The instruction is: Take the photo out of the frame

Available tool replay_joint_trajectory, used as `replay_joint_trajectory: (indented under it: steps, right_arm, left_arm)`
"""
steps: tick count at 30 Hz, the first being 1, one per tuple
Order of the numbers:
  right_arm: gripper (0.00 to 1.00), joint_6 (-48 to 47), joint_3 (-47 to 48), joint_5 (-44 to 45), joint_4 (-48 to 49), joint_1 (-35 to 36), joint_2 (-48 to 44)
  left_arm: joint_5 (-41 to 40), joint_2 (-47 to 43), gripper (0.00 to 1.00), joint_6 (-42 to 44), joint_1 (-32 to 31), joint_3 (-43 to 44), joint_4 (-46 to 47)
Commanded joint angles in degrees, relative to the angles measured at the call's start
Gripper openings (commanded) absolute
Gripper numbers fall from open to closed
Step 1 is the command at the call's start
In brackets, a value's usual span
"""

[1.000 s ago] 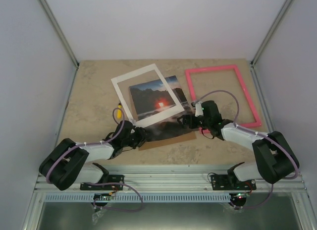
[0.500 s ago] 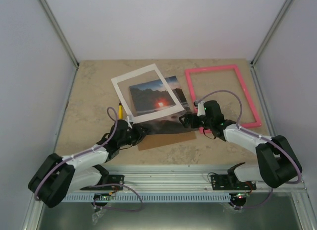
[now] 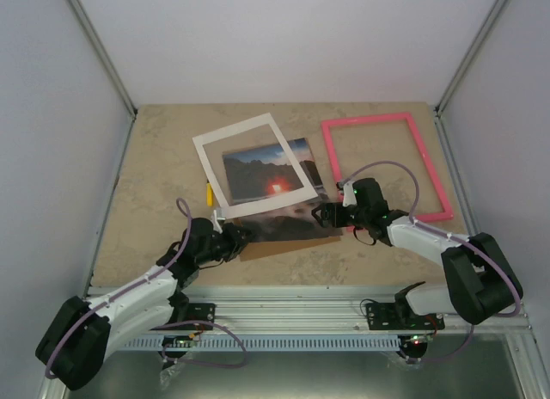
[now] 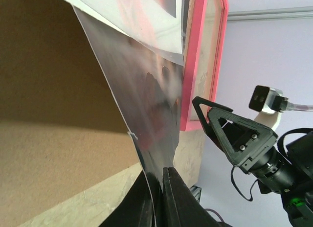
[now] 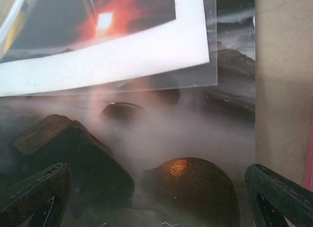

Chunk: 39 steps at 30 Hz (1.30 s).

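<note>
Left arm raised a little since a second ago; photo [image 3: 275, 186] out of the frame [image 3: 365, 119].
Left gripper [image 3: 236, 237] fingers pressed together, still pinching photo's near corner. Right gripper [image 3: 322, 214] spread wide over photo's right edge, holding nothing. Photo lies on brown backing board [image 3: 284, 244], partly under white mat [image 3: 232, 127], just left of frame.

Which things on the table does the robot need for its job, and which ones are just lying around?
For the job:
- photo
- pink frame, empty, lying to the photo's right
- white mat, resting across the photo
- brown backing board, under the photo

Just lying about:
- small yellow thing by the mat's left edge, too small to name
</note>
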Motion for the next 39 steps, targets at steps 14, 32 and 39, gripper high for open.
replay_joint_trajectory:
  steps: [14, 32, 39]
  right_arm:
    - [0.98, 2.85, -4.71, -3.85, 0.75, -0.24, 0.11]
    - [0.98, 4.77, -4.44, -13.29, 4.57, -0.39, -0.57]
    - [0.98, 3.99, -4.26, -17.52, 6.81, -2.69, 2.88]
  left_arm:
    - [3.32, -10.55, 0.11, -3.23, -0.23, -3.36, -2.44]
    - [3.41, -8.33, 0.2, -2.58, -0.2, -5.12, -2.73]
    - [2.52, -6.93, 0.22, -0.75, -0.23, -5.13, -6.37]
